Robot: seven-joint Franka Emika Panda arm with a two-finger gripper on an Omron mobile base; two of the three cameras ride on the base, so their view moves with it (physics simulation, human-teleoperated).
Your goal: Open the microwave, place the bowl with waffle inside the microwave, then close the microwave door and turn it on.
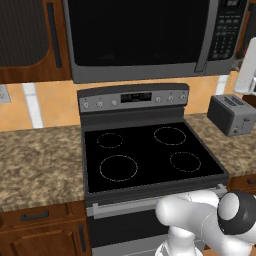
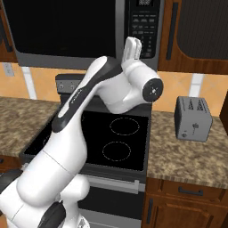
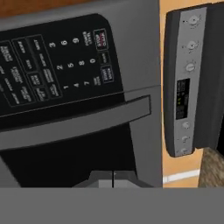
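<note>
Gripper (image 3: 113, 176) pressed shut, fingertips meeting with no gap, nothing between them. It is raised up close against the front of the microwave (image 1: 145, 37), pointing at the lower right part by the black keypad panel (image 3: 52, 65). Hand camera is rolled sideways here: the grey bar handle (image 3: 74, 124) of the microwave door (image 1: 135, 32) runs across the hand view just beyond the fingertips, with dark door glass between handle and tips. Whether the tips touch the glass, cannot tell.

Door sits flush in the frame, closed. From the right base view the white arm (image 2: 78, 116) arches up from the lower left over the stove (image 1: 150, 155), with the hand reaching to the keypad area.

Below the microwave: stove control strip (image 1: 134, 98), black cooktop with four burner rings. Small grey toaster (image 2: 192, 118) stands on the granite counter (image 1: 35, 160) to the right of the stove. Dark wooden cabinets flank the microwave.
</note>
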